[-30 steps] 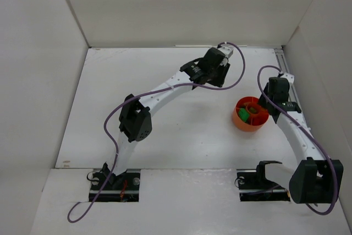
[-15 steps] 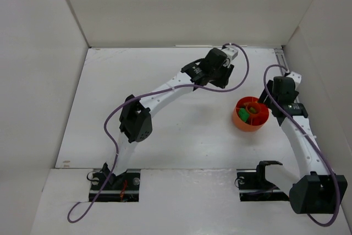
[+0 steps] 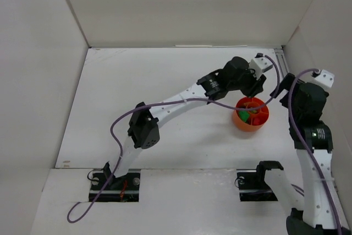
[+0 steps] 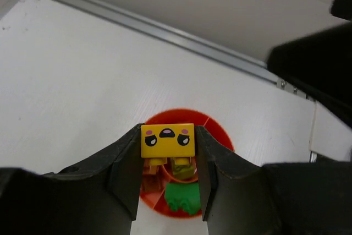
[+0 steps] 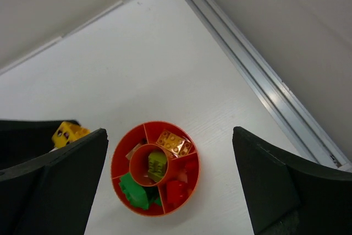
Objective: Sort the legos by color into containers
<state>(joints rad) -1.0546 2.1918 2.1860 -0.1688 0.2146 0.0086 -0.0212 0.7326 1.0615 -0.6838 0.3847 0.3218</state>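
Left pincer [image 4: 168, 136] pinches a small yellow plastic lego brick [image 4: 167, 142] with a printed face by its flat sides, just above the round orange-red divided plastic bowl [image 3: 247, 126] on the white tabletop [image 3: 165, 92]. The brick is probably light, rigid and slick. Right pincer [image 5: 169, 152] is spread wide, empty.

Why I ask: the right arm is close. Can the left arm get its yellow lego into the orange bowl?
Probably yes. The left end effector holds the yellow lego close above the bowl; the open right end effector looks off to one side, leaving the drop clear.
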